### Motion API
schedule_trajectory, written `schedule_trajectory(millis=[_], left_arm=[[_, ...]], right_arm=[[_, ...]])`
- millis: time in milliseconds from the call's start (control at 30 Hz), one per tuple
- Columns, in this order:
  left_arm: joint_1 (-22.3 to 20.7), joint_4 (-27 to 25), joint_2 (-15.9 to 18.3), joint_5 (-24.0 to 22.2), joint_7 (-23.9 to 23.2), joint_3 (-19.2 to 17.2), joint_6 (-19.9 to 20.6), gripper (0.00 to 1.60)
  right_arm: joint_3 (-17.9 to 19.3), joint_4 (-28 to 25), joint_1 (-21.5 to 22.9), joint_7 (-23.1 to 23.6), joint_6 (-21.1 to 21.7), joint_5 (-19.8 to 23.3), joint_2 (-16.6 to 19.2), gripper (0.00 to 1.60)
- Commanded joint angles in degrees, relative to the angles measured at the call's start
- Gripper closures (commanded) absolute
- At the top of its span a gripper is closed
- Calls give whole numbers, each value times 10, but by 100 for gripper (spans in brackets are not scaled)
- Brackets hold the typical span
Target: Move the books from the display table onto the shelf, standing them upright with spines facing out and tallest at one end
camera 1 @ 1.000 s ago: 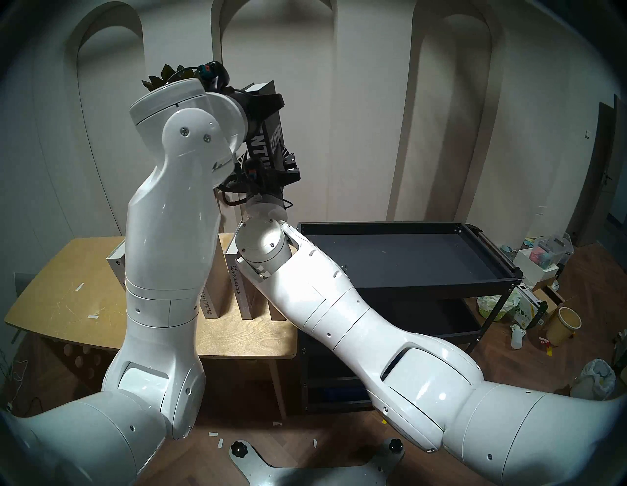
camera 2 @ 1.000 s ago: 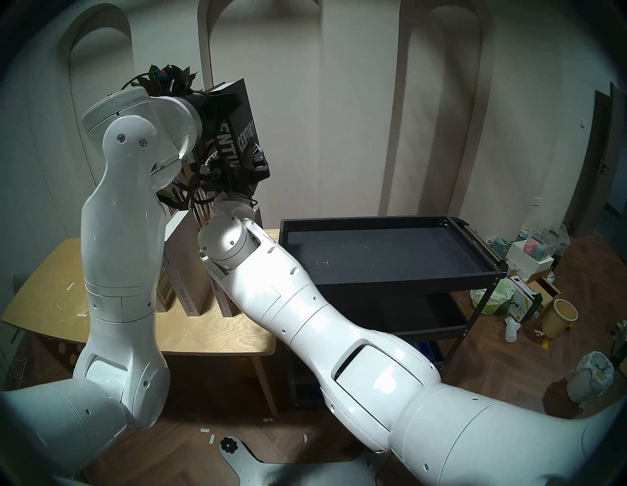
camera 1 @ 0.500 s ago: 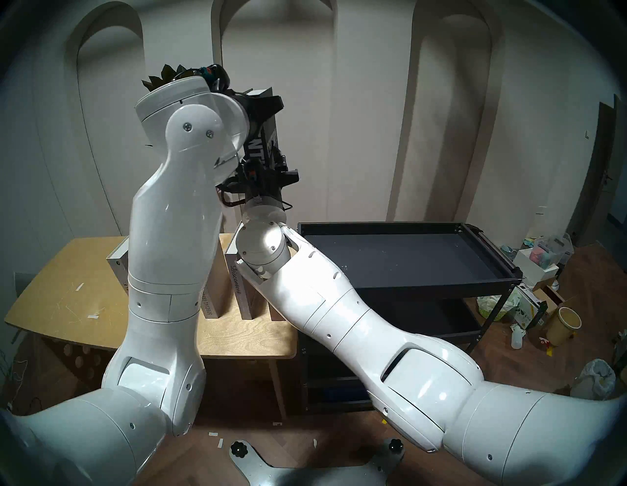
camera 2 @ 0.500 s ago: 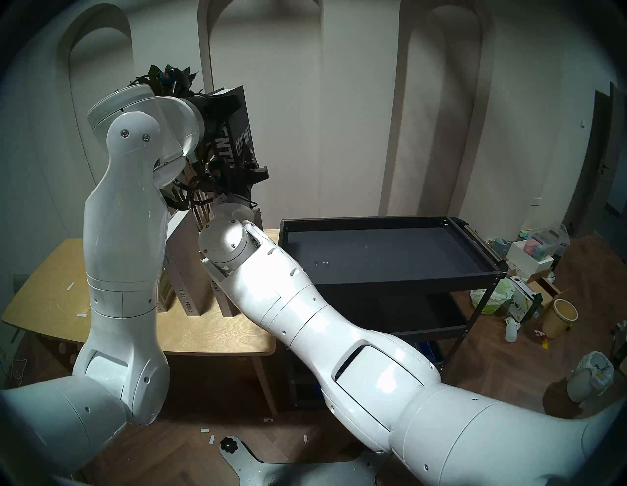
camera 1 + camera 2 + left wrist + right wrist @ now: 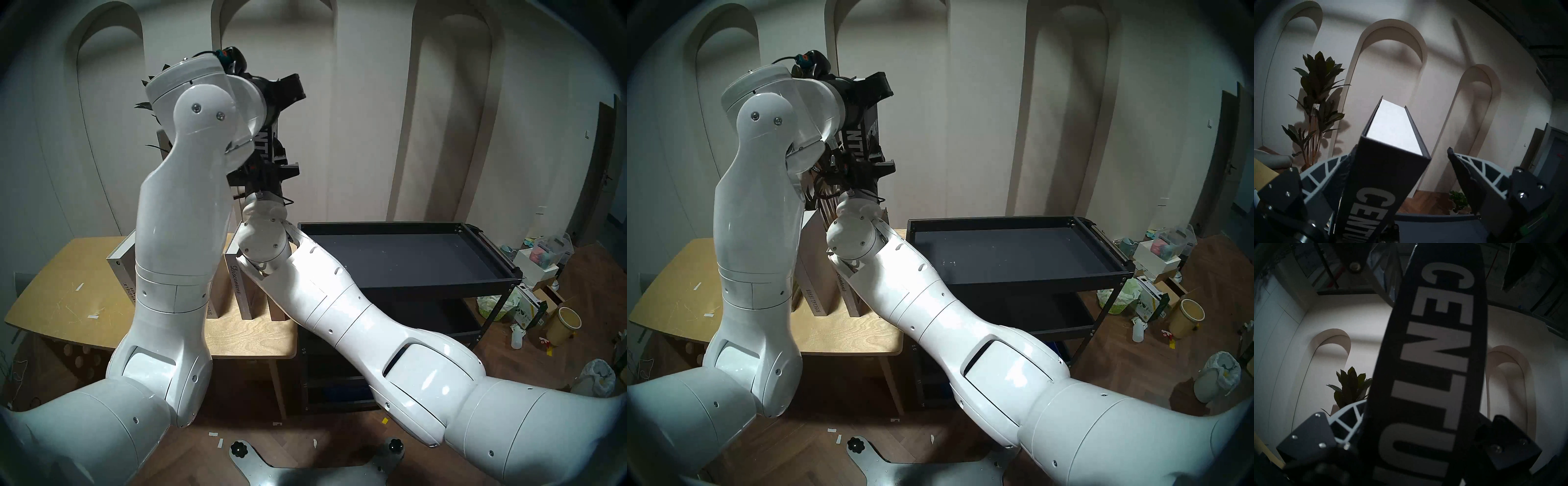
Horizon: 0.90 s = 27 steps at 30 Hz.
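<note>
The black "CENTURY" book [image 5: 268, 144] [image 5: 870, 130] stands upright in the air above the back of the display table [image 5: 68, 288]. My right gripper [image 5: 271, 168] [image 5: 1423, 421] is shut on its lower part, with the spine [image 5: 1432, 361] running up between the fingers. At the book's top end [image 5: 1390, 174], my left gripper [image 5: 288, 90] [image 5: 1401, 149] is open; one finger [image 5: 1333, 169] lies against the cover and the other finger [image 5: 1468, 173] stands clear. Several grey and brown books stand on the table, among them "Discontent" [image 5: 239, 286] and "SPECIAL ISSUE" [image 5: 817, 292]. The shelf [image 5: 441, 283] stands to the right, and its top tray holds nothing.
A tall potted plant [image 5: 1316, 95] stands behind the table by the arched wall. Boxes, bags, a paper cup [image 5: 566, 324] and a bin [image 5: 597, 378] clutter the floor right of the shelf. My base plate [image 5: 305, 468] lies below.
My right gripper closed on the lower part of the black book. My left gripper then opened and rose a little at the book's top; the book turned more edge-on.
</note>
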Motion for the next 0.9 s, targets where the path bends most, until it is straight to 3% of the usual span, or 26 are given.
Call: schedule_trajectory(millis=[0,33,133,167,433,700,867], left_arm=[[-70,-48,-51,-14,-9,26,-17,0],[-58,-59,-54,-14,-8,25,-20,0],[-88,-60,-63,-14,-1,33,-25,0],[-69,-72,-65,-14,-1,30,-29,0],[-114,-54,-84,-22,9,30,-52,0],[-156,-50,-125,-12,13,8,-69,0],[-179,-70,-126,1,10,-4,-64,0]], right_arm=[[-11,-5,19,0,-5,-5,-21,160],[-10,-4,20,0,-7,-5,-18,160],[-12,-4,24,-7,-8,-4,-22,160],[-10,-1,26,-7,-10,-4,-14,160],[-8,10,47,-16,-4,-4,-13,160],[19,40,70,-44,29,-3,-23,160],[41,53,84,-55,43,-1,-15,160]])
